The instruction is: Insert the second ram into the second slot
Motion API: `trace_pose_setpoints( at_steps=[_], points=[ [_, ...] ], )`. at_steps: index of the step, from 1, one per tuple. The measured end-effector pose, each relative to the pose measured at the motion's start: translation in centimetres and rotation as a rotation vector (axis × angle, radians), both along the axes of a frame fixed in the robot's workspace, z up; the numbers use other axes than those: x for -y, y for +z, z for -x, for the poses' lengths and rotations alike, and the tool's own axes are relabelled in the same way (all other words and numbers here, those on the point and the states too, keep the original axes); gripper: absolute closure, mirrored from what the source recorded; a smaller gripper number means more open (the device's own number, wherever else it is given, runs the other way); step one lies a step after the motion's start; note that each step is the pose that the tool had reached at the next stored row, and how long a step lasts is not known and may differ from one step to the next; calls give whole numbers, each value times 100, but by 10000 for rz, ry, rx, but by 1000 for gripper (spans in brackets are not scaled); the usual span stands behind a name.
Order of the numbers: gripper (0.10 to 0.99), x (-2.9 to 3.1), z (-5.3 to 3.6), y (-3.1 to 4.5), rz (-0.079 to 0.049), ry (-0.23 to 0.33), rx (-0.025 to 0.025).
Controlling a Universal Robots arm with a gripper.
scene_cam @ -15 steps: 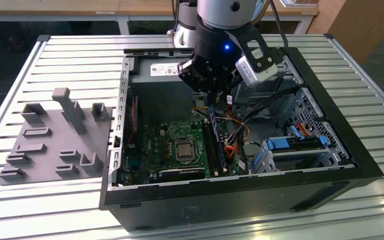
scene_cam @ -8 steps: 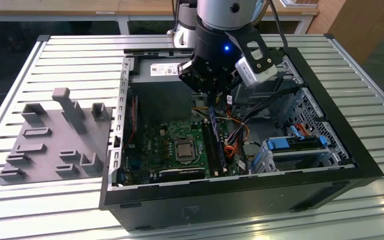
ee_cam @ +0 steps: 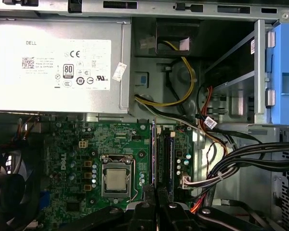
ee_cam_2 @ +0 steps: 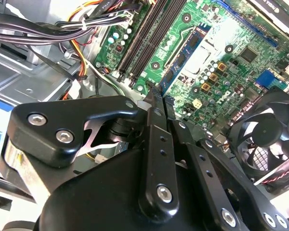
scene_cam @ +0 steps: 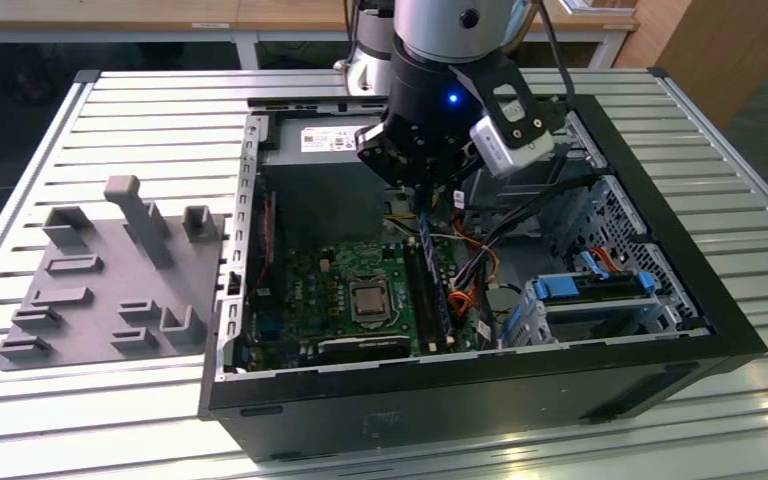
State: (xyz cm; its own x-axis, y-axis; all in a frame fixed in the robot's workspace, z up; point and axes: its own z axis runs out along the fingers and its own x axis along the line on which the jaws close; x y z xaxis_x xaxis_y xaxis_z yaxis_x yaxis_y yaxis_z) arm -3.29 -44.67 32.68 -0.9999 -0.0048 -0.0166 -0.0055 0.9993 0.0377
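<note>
My gripper hangs inside the open computer case, over the memory slots on the green motherboard. Its fingers are shut on one end of the second ram. The second ram, a thin blue strip with dark chips, is held on edge above the board, not yet in a slot. It runs away from my fingertips in both wrist views, shown edge-on in the first wrist view. The fingertips hold one end of the strip. Black slots lie alongside it.
A grey power supply sits past the slots. Bundled cables run beside them. Blue drive-bay latches are at the exterior view's right and a fan is near the board. A grey holder plate lies outside the case.
</note>
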Motion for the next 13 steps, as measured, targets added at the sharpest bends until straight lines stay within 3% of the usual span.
trace_pose_setpoints(
  at_steps=[13],
  points=[
    [949,10,0,-61,2,0,-9]
  ],
)
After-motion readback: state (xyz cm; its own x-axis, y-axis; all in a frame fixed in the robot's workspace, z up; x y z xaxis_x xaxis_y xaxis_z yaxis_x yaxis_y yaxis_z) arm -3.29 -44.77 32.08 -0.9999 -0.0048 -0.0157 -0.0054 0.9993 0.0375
